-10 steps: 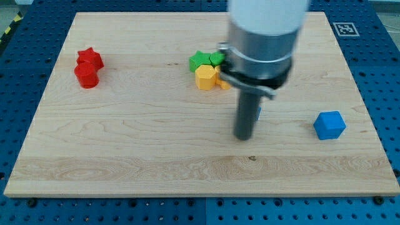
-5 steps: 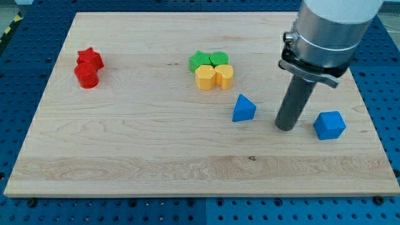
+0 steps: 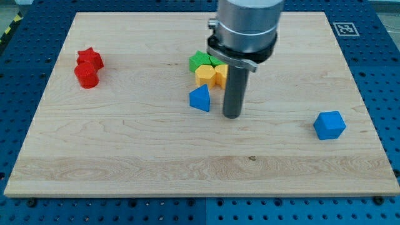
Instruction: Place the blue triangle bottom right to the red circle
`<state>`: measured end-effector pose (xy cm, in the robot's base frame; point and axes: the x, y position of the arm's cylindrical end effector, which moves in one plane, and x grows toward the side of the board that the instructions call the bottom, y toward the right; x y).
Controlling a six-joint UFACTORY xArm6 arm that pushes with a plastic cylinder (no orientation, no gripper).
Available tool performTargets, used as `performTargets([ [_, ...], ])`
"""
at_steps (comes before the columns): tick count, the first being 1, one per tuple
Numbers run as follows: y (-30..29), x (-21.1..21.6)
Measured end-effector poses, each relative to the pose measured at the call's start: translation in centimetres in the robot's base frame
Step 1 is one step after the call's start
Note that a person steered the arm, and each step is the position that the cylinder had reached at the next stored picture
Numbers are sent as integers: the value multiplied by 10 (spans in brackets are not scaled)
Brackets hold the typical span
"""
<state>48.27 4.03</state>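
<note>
Camera view: my tip [image 3: 232,116] just right of blue triangle [image 3: 200,99]; red circle [image 3: 86,75] far left; no jaws on rod.

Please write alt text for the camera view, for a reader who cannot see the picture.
On a wooden board, my tip stands just to the view's right of the blue triangle, below a cluster of green and yellow blocks. The red circle, touching a red star, sits far to the view's left; a blue cube lies at the right.
</note>
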Motion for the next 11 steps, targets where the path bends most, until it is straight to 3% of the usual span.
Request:
performTargets([
  [1,-36,-10],
  [3,-7,-10],
  [4,-27,-15],
  [5,-106,-17],
  [6,-151,-18],
  [8,-52,0],
  [9,-14,-18],
  [10,-36,-38],
  [11,-99,-48],
])
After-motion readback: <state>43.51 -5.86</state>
